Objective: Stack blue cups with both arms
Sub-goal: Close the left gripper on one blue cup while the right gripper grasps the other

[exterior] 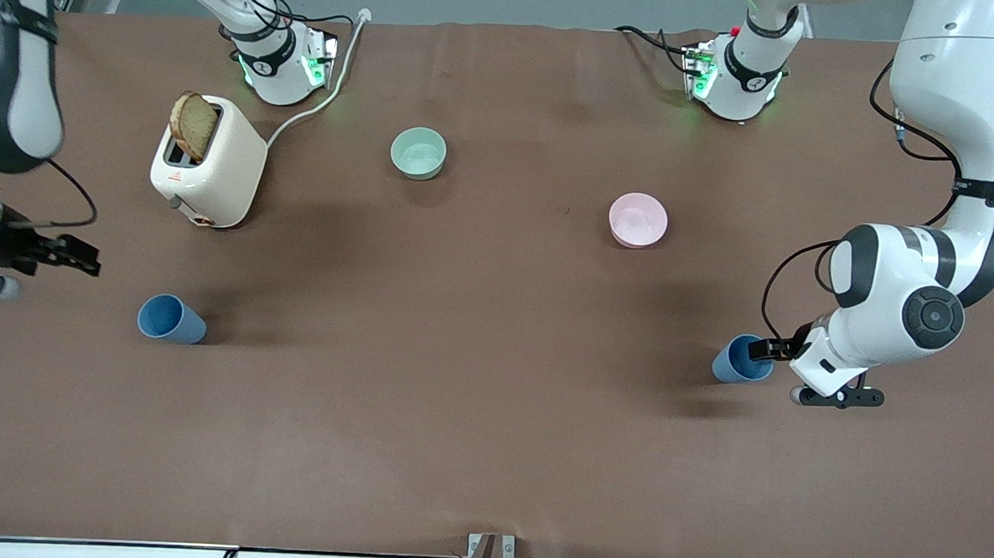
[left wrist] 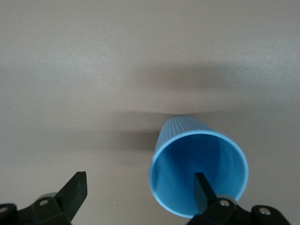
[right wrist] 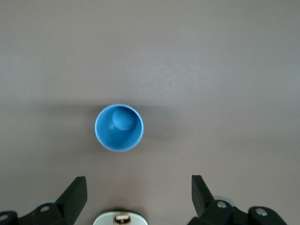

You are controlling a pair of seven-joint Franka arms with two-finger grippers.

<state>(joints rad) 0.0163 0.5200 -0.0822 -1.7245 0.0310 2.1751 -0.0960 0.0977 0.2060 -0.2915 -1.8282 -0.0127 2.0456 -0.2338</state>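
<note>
The left arm bends down at the right edge of the front view, its gripper low at one blue cup in the lower right, jaws apart, one finger showing inside the rim. The right arm fills the upper left edge; its gripper, jaws spread, hangs over the desk above the second blue cup, which stands upright at lower left. A cream toaster holding a bread slice sits upper left, a pale green bowl top centre, a pink bowl right of centre.
</note>
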